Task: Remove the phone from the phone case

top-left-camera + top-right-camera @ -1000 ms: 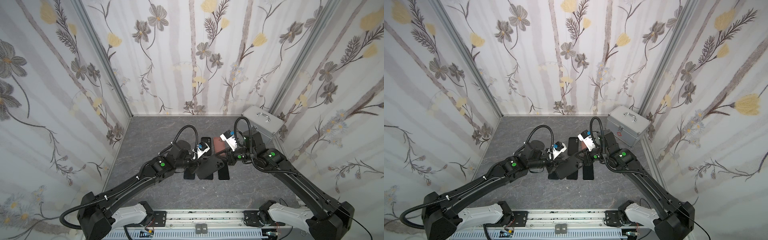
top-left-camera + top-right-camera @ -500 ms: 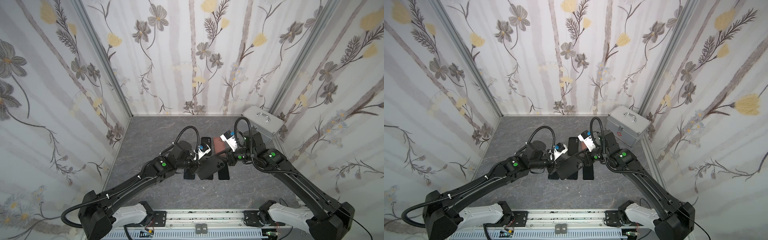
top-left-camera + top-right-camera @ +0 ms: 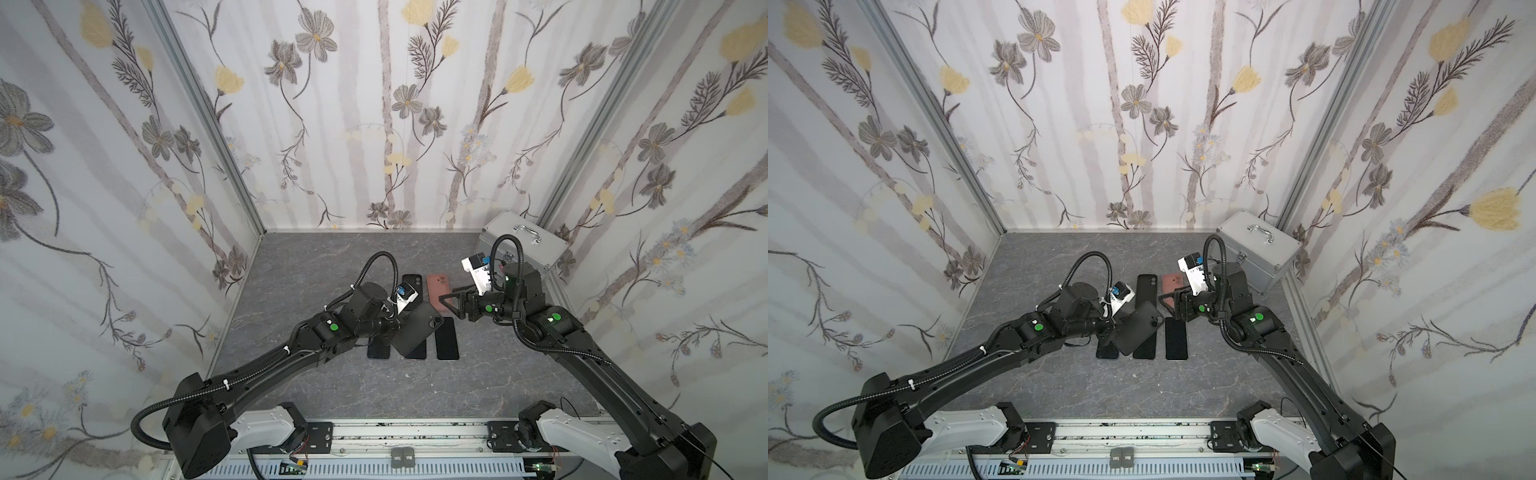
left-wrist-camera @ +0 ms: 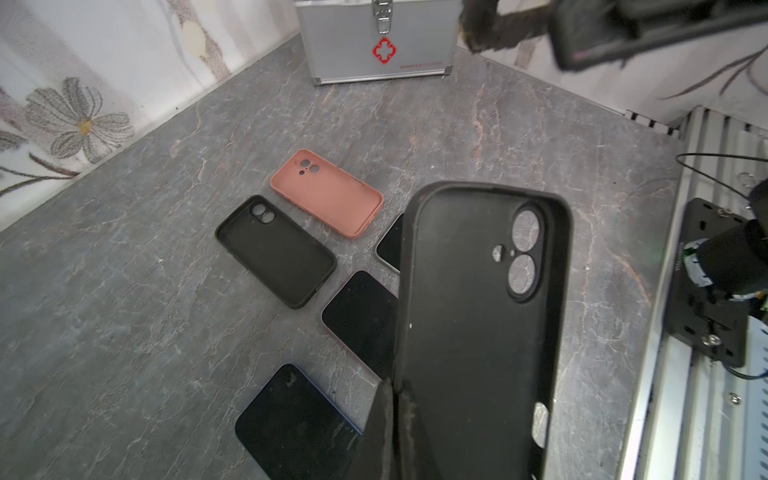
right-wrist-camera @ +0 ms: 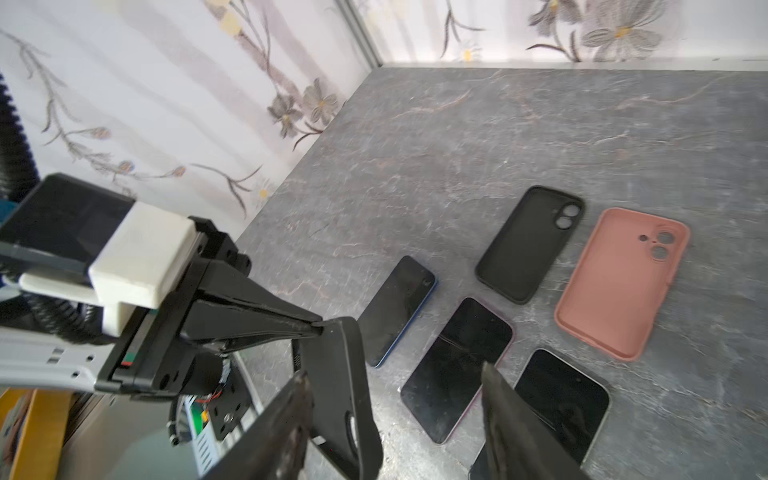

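The right gripper (image 5: 392, 372), clamped a second ago, now spreads empty jaws. The left gripper (image 4: 397, 388) keeps its jaws shut on the empty black silicone phone case (image 4: 478, 311), above three dark phones (image 5: 457, 365) on the surface (image 5: 498, 133).

Both top views: high over the near rail (image 3: 415, 436), looking down and forward, far off, whole tabletop (image 3: 316, 266) in frame, nearly the same picture. Left wrist view: close, low, faces the metal box (image 4: 374, 45). Right wrist view: close, faces the left gripper (image 5: 321, 327). All 4 share the pink case (image 3: 1170, 281).
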